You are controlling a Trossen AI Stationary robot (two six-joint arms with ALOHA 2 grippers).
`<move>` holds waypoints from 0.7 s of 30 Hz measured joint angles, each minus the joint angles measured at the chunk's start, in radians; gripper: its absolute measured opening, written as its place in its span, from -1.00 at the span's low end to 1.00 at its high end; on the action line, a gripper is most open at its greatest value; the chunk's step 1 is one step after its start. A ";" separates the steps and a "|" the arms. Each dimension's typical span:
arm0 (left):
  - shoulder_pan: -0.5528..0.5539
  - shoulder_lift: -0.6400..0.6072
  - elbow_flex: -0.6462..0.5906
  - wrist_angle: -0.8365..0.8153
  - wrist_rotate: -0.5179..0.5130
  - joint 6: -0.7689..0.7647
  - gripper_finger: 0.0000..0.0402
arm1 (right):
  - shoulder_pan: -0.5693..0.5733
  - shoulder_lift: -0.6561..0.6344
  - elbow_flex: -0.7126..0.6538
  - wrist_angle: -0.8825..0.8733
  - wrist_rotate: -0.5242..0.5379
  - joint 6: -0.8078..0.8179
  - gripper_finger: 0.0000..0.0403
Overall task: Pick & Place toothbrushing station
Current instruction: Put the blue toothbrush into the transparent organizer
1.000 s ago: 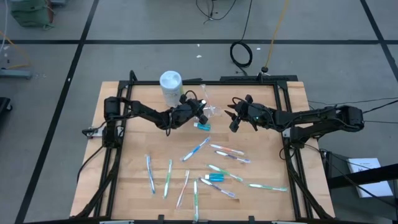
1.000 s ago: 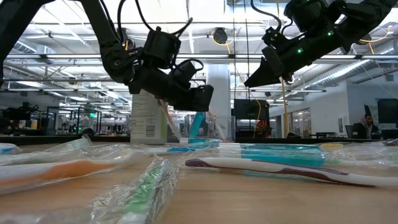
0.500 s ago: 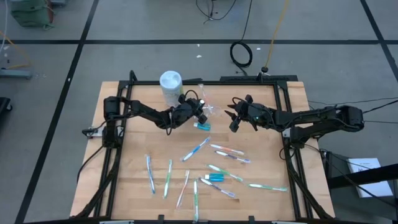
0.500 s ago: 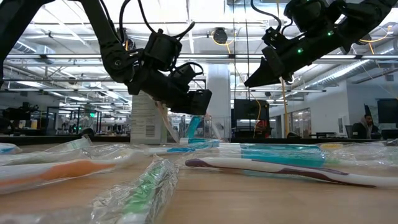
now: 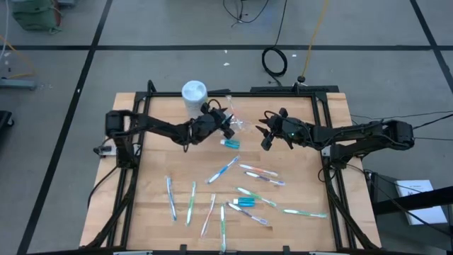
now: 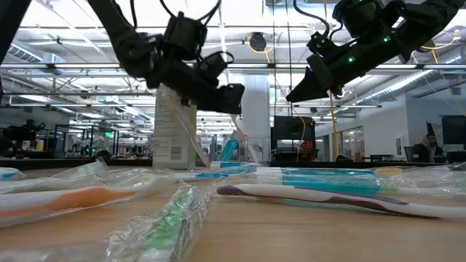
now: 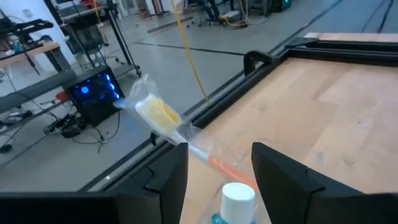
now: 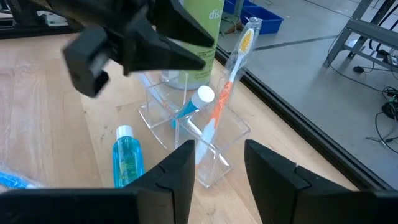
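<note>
Matt wooden table (image 5: 148, 191), glossy clear plastic holder (image 8: 211, 146), apparently film-wrapped toothbrushes (image 6: 164, 225).

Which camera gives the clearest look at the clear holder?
The right wrist view: the clear plastic holder shows whole, an orange toothbrush standing in it. The high view shows only a faint glint. In the low and left wrist views I cannot make the holder out.

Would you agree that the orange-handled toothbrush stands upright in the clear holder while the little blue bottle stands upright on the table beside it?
Not quite: the little blue bottle lies flat on the table beside the clear holder, as the right wrist view shows. The orange-handled toothbrush does stand upright in the holder.
</note>
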 joint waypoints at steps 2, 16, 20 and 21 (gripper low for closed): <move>-0.009 -0.055 0.000 -0.057 0.000 0.009 -0.08 | 0.000 0.000 0.000 -0.003 0.000 0.000 -0.36; -0.078 -0.559 0.000 -0.745 0.003 0.000 -0.08 | 0.000 0.017 0.000 0.074 -0.047 -0.017 -0.36; -0.069 -0.701 0.000 -0.882 0.029 -0.002 -0.08 | 0.011 0.071 0.001 0.216 -0.132 -0.043 -0.35; -0.064 -0.733 0.000 -0.912 0.049 -0.013 -0.08 | 0.017 0.090 0.001 0.250 -0.147 -0.062 -0.35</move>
